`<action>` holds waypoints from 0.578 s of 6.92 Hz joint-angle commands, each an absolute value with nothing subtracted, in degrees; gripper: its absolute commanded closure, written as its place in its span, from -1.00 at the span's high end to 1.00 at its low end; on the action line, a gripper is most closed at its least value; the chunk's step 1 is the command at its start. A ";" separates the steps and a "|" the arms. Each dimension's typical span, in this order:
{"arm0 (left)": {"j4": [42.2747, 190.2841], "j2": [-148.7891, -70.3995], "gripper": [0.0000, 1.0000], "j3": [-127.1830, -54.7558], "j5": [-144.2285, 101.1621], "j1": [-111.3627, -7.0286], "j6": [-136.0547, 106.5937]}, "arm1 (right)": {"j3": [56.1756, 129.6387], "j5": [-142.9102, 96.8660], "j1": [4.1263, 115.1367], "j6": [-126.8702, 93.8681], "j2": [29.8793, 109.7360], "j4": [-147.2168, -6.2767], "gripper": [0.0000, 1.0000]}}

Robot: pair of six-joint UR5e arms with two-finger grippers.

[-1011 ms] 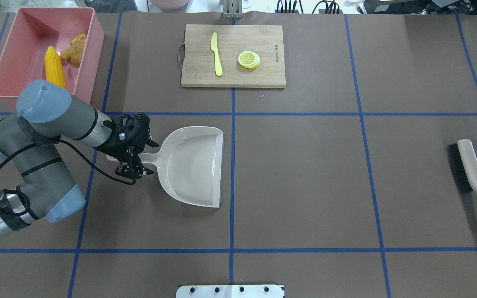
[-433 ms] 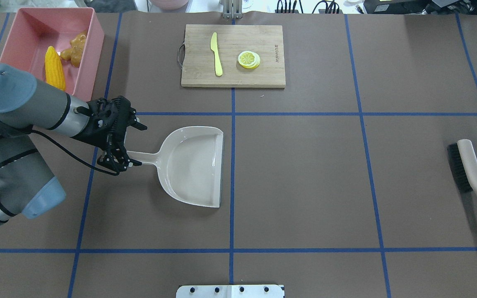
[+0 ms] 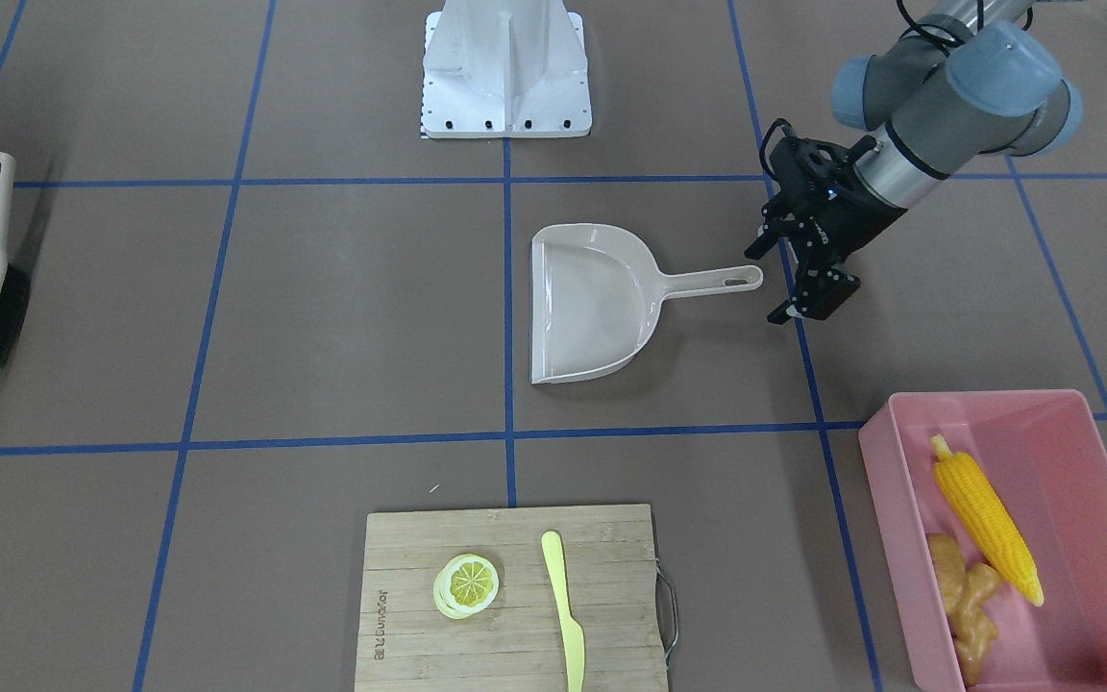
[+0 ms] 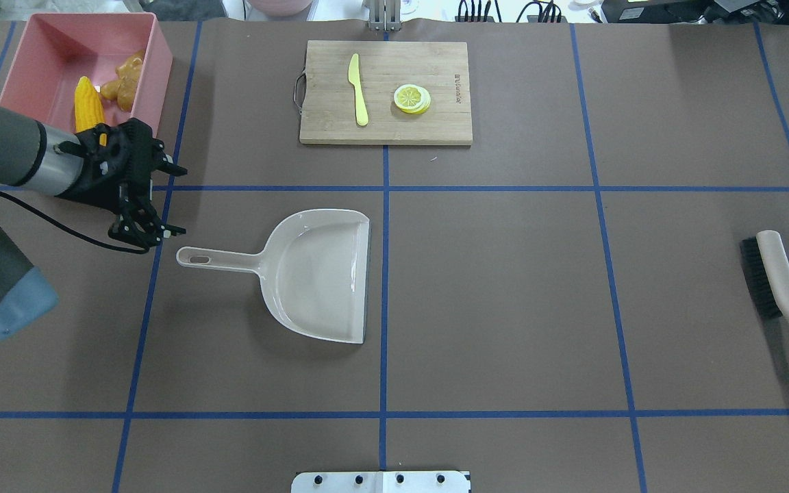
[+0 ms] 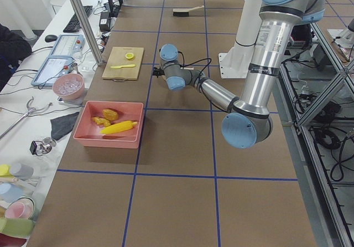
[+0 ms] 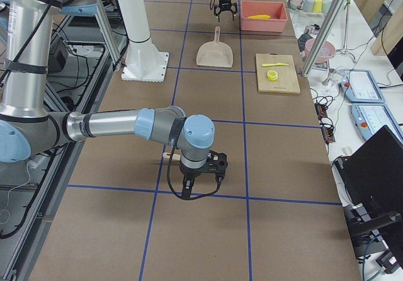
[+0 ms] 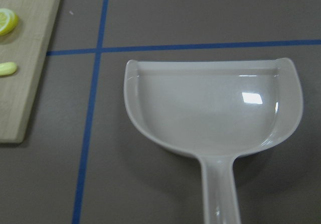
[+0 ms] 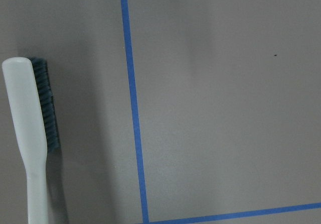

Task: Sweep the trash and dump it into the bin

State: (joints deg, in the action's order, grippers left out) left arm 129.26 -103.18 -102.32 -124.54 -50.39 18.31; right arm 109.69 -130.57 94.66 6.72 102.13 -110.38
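Note:
The pink bin (image 4: 156, 75) stands at the far left. In it lie the yellow corn cob (image 4: 90, 109) (image 3: 986, 524) and the tan ginger root (image 4: 124, 82) (image 3: 971, 605). I cannot tell the potato apart from the ginger. My left gripper (image 4: 174, 200) (image 3: 767, 285) is open and empty, just left of the handle end of the beige dustpan (image 4: 319, 274) (image 3: 592, 308), which lies flat and empty, as the left wrist view (image 7: 215, 108) shows. My right gripper (image 6: 201, 171) shows only in the right side view, open and empty.
A brush (image 4: 778, 281) (image 8: 30, 133) lies at the right edge. A wooden cutting board (image 4: 435, 123) at the far middle holds a pale yellow knife (image 4: 358, 89) and a lemon slice (image 4: 411, 98). The robot's base plate (image 4: 381, 481) sits at the near edge.
My left gripper has drawn back off the dustpan's handle, moving left and toward the bin. It stays open. The dustpan has not moved.

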 commanded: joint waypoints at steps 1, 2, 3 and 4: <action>119.27 -102.92 0.97 -101.87 -123.83 -61.37 17.41 | 109.60 -130.61 94.66 6.68 102.13 -110.39 1.00; 109.44 -102.75 0.97 -101.87 -125.06 -67.44 17.58 | 109.60 -130.52 94.66 6.68 102.13 -110.30 1.00; 97.68 -102.31 0.97 -101.69 -130.38 -73.68 17.40 | 109.51 -130.52 94.66 6.68 102.13 -110.39 1.00; 86.86 -101.96 0.97 -100.82 -137.13 -80.79 17.49 | 109.34 -130.52 94.66 6.68 102.13 -110.30 1.00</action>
